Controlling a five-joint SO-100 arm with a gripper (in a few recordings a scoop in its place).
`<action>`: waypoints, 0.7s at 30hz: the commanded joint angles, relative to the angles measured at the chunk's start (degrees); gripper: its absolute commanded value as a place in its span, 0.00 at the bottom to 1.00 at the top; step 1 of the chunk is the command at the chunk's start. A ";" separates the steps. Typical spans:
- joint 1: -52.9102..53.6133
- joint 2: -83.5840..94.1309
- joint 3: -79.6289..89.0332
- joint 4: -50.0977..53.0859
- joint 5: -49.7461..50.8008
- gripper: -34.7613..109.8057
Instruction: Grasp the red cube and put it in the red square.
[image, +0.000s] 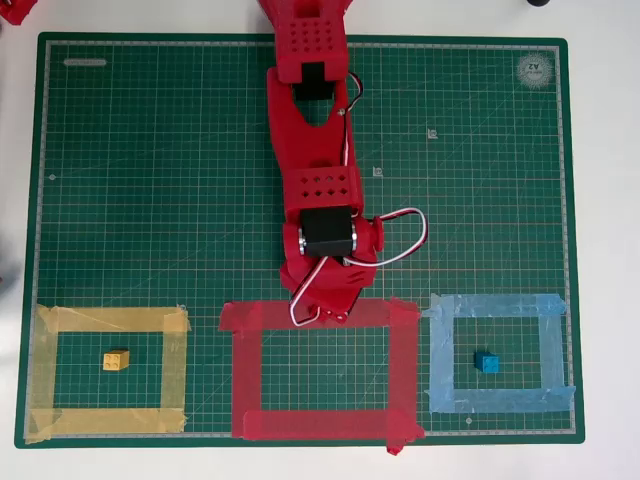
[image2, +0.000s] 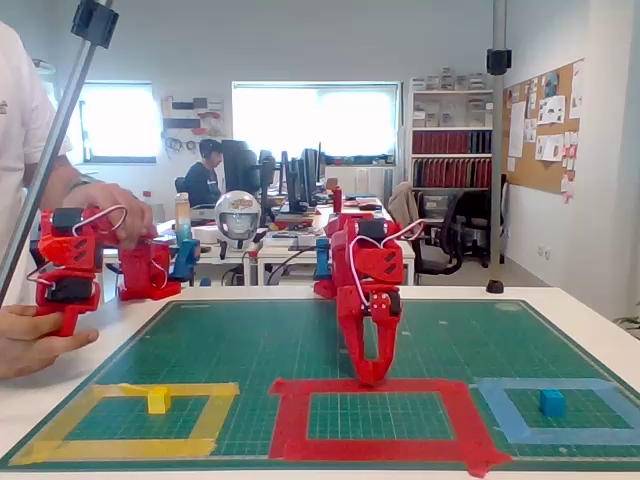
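Reading both views, your jaws stood tip-down on the far strip of the red square (image2: 378, 450). They were nearly shut, but you couldn't tell if they were pinching the red cube: red on red, so its place was unclear. The yellow cube (image: 116, 360) lay left of that square and the blue cube (image: 487, 362) right. By my judgement, the drop inside was still left.

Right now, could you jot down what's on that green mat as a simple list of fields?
mat: green cutting mat
arm: red, gripper tips down at the far strip of the red square
gripper state: nearly closed
red cube: not made out
yellow cube: inside yellow tape outline
blue cube: inside light-blue tape outline
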 joint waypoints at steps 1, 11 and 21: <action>0.18 1.67 -2.64 -0.97 7.47 0.23; 0.53 2.20 -4.31 -0.44 20.04 0.23; 0.97 2.37 -4.31 0.88 26.02 0.23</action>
